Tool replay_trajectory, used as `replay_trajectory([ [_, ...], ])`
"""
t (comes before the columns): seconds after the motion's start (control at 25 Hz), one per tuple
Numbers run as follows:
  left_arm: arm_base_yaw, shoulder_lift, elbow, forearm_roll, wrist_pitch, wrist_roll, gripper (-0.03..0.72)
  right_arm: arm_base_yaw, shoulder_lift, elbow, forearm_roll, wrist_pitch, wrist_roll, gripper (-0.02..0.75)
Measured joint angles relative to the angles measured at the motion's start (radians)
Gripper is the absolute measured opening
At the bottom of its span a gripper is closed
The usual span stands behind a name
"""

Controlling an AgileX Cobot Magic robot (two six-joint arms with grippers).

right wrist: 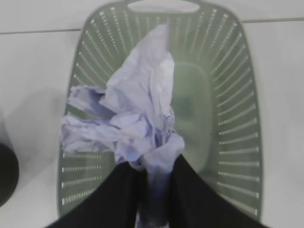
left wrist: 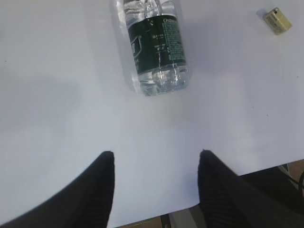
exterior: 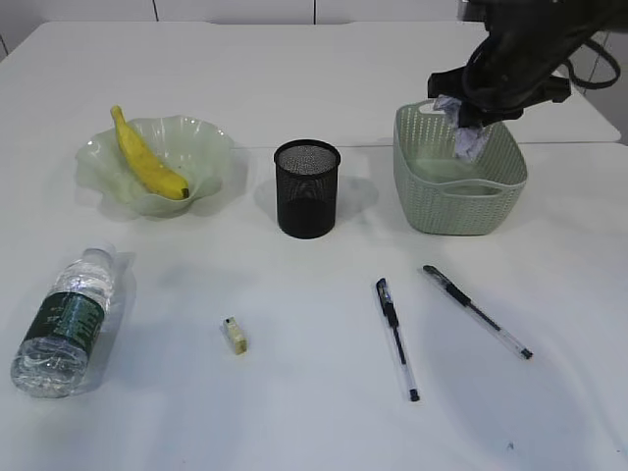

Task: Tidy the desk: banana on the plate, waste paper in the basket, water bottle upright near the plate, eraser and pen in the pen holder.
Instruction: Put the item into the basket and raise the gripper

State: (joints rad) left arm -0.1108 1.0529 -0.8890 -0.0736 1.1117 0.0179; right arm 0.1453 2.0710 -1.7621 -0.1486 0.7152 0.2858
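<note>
My right gripper (exterior: pixel 469 123) is shut on crumpled white waste paper (exterior: pixel 471 140) and holds it over the green basket (exterior: pixel 432 206). In the right wrist view the paper (right wrist: pixel 128 118) hangs from my jaws (right wrist: pixel 154 164) above the basket (right wrist: pixel 237 118). The banana (exterior: pixel 147 157) lies on the pale green plate (exterior: pixel 211 137). The water bottle (exterior: pixel 64 319) lies on its side at front left; it also shows in the left wrist view (left wrist: pixel 156 42). My left gripper (left wrist: pixel 156 154) is open and empty above the table's front edge. The eraser (exterior: pixel 234 335), (left wrist: pixel 278 20) and two pens (exterior: pixel 395 339), (exterior: pixel 478 311) lie on the table. The black mesh pen holder (exterior: pixel 306 188) stands at centre.
The white table's front edge (left wrist: pixel 228 175) runs just under my left fingers. A seam crosses the table behind the plate, holder and basket. The pen holder's rim (right wrist: pixel 7 173) shows at the left of the right wrist view.
</note>
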Motion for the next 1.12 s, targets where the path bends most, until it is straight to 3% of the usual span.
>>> replay_trajectory([
  [0.2,0.000,0.000,0.000,-0.004,0.000,0.000,0.393,-0.023,0.046,0.000,0.004,-0.059,0.022,0.144],
  [0.48,0.000,0.000,0.000,-0.005,0.000,0.000,0.393,-0.027,0.060,-0.001,0.004,-0.127,0.034,0.409],
  [0.56,0.000,0.000,0.000,-0.005,0.000,0.000,0.393,-0.027,0.060,-0.002,0.004,-0.127,0.036,0.454],
  [0.76,0.000,0.000,0.000,-0.006,0.000,0.000,0.393,-0.027,0.060,-0.018,0.019,-0.045,0.038,0.475],
  [1.12,0.000,0.000,0.000,0.006,-0.014,0.000,0.393,-0.027,-0.012,-0.099,0.166,0.320,-0.110,0.445],
])
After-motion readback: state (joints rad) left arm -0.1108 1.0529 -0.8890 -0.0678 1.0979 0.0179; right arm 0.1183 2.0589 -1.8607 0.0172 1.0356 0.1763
